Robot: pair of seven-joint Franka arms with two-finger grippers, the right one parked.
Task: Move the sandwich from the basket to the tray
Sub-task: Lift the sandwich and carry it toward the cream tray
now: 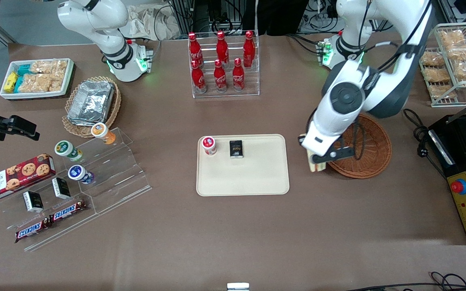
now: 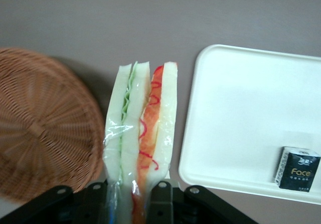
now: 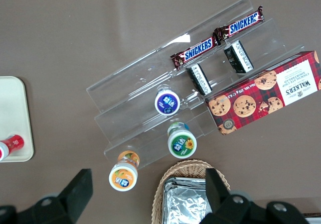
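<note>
I have the sandwich pinched between my fingers, which close on its wrapped end; my gripper hangs over the bare table between the basket and the tray. In the wrist view the wedge points away from me, green filling on one side and red-orange on the other, with clear film around it.

So the pickup looks done: the sandwich is out of the basket and clear of its rim, and the basket itself looks empty as far as I can see it. What is left, by my reckoning, is the carry over the tray's near rim, the lowering, and the release. The tray already holds a small red-capped cup and a black packet on the part farther from the front camera, so the bare part nearer that camera seems the place to aim.

From the front, my arm covers most of the sandwich and part of the basket; only a pale corner shows beneath my wrist. I cannot judge how high I hold it above the table.
</note>
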